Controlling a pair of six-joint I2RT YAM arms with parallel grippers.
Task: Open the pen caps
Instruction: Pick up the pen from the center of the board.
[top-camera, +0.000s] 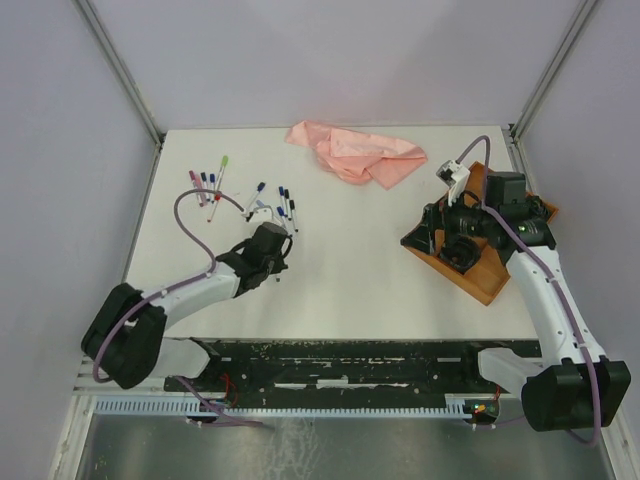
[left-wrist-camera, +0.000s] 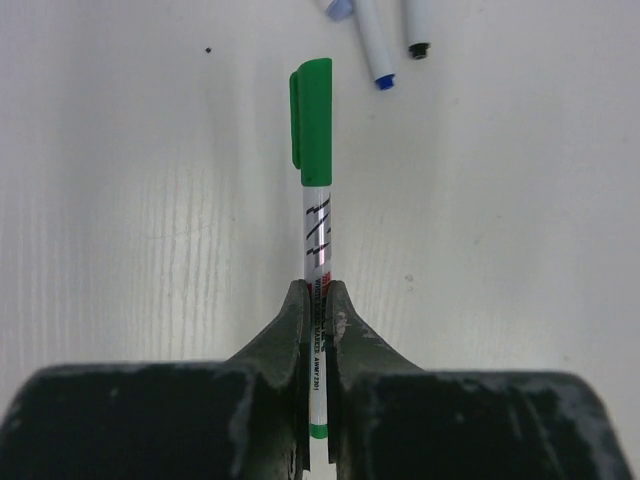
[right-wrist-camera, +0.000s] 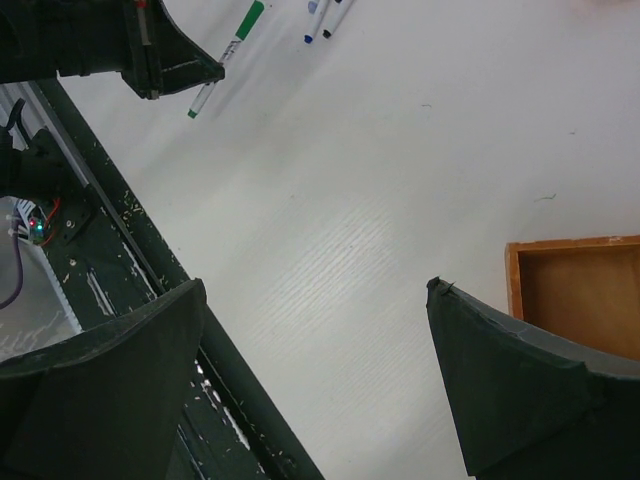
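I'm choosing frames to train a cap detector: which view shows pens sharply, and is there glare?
Left wrist: the green-capped pen is sharp in the left gripper, with mild sheen on the table. Top external: even light, but the pens are tiny. Right wrist: pens only at the top edge; the right gripper is dark.

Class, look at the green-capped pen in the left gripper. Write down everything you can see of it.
The green-capped pen is a slim white barrel, plastic by its look, with black print, a green cap with a clip still on, and a green end plug. The left gripper's fingers pinch the barrel near the plug end, the cap pointing away from the wrist over the white table. No other pen touches it; whether it rests on the table is unclear.
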